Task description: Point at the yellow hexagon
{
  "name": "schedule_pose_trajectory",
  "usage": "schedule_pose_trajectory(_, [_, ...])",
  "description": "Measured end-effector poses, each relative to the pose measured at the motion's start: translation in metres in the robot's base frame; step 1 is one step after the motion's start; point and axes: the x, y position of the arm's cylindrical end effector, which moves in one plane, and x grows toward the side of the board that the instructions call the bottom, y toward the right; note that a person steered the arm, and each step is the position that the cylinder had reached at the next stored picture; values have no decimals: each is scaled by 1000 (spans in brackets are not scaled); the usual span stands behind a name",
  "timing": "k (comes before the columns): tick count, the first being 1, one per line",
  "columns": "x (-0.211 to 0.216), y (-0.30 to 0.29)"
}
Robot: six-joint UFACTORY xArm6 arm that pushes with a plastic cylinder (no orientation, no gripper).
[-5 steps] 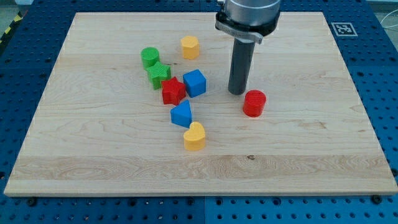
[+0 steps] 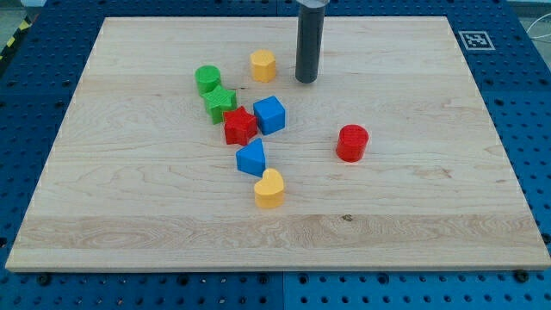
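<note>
The yellow hexagon point(image 2: 263, 65) sits on the wooden board point(image 2: 413, 198) near the view's top, left of centre. My tip point(image 2: 306, 81) stands on the board just to the right of the hexagon, a small gap away, not touching it. The dark rod rises from the tip to the view's top edge.
A green cylinder point(image 2: 207, 79) and a green star point(image 2: 219, 103) lie left of the hexagon. A red star point(image 2: 239, 126) and a blue cube point(image 2: 269, 114) sit below it. Lower are a blue triangular block point(image 2: 251, 158), a yellow heart point(image 2: 269, 189) and a red cylinder point(image 2: 352, 143).
My tip has moved up and to the left, from beside the red cylinder to just right of the yellow hexagon. No block has moved.
</note>
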Motion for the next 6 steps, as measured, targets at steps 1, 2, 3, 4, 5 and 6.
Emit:
schedule_pose_trajectory(1, [-17, -7])
schedule_pose_trajectory(2, [-30, -18])
schedule_pose_trajectory(3, [-42, -31])
schedule_pose_trajectory(4, [-53, -44])
schedule_pose_trajectory(5, [-55, -65])
schedule_pose_trajectory(6, [-49, -84])
